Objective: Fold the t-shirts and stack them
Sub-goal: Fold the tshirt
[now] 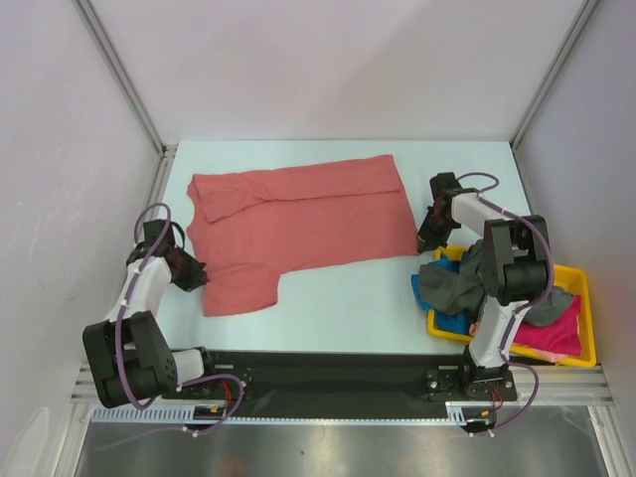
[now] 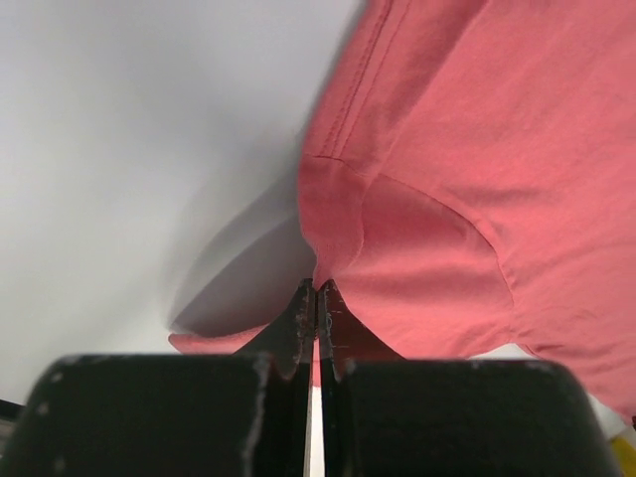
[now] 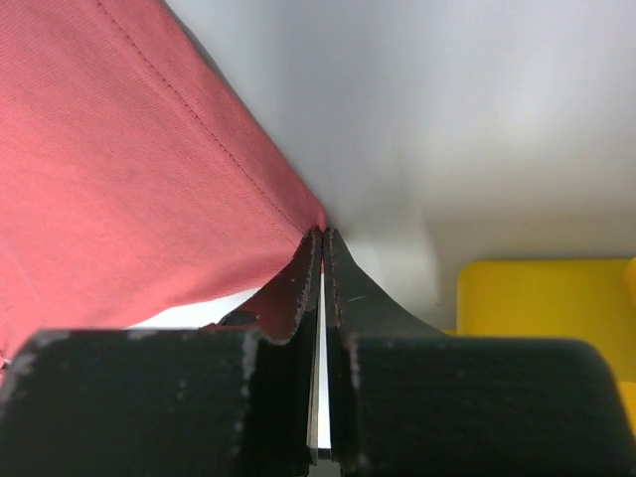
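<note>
So, left pincer (image 1: 194, 273) and right pincer (image 1: 425, 238) both clamped on the red tee (image 1: 298, 224)

Red tee's on the table (image 1: 328, 308) with its far side already folded over, just left of the tray (image 1: 586, 298). Its long axis runs sideways: sleeves at the end away from the tray, hem at the end beside it. The left pincer is shut on the near sleeve's edge, the right pincer on the near hem corner. Each arm has its own end, with cloth stretching back from both. My guess is near edge goes over far. The other tees (image 1: 452, 283) sit heaped in the tray.
</note>
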